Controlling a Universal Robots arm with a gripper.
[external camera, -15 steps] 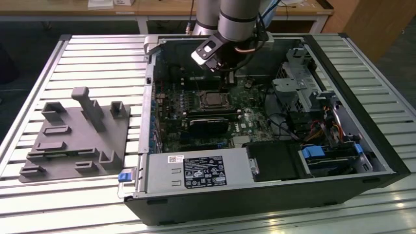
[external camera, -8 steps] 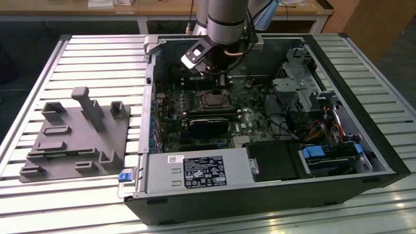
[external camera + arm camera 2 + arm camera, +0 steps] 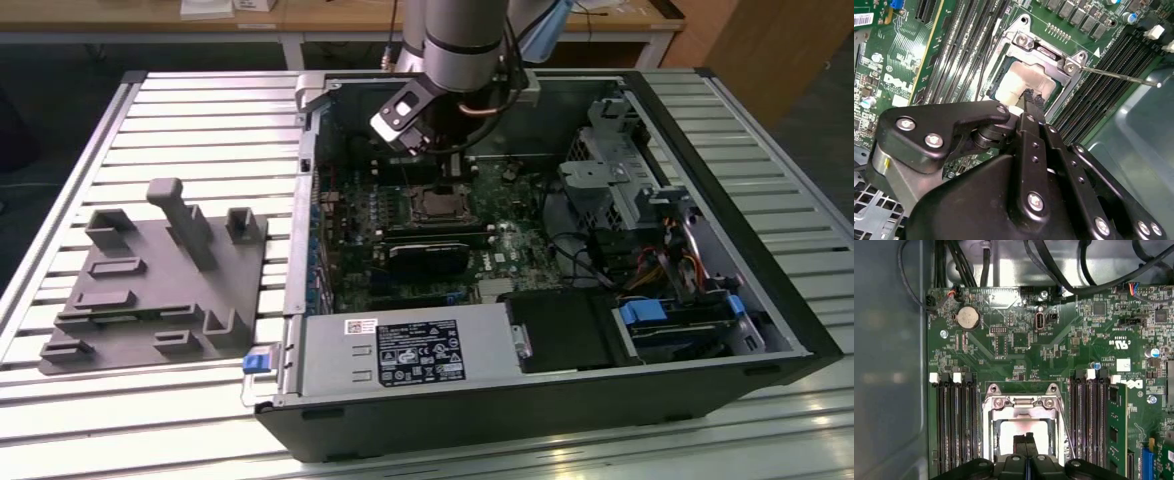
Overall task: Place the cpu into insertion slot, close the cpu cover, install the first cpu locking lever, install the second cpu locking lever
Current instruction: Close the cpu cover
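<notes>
The cpu lies in the insertion slot on the green motherboard, its pale metal top showing through the window of the cpu cover. The silvery cpu cover lies flat over the chip. My gripper hangs just above the chip, its two black fingertips pressed together with nothing between them. A thin metal locking lever sticks out from the socket's corner, away from the frame. In the exterior view the gripper reaches down into the open computer case just behind the socket.
Long black memory slots flank the socket on both sides. A black card sits in front of it. Drive cages and cables fill the case toward the exterior view's right. A grey fixture block rests on the table outside the case.
</notes>
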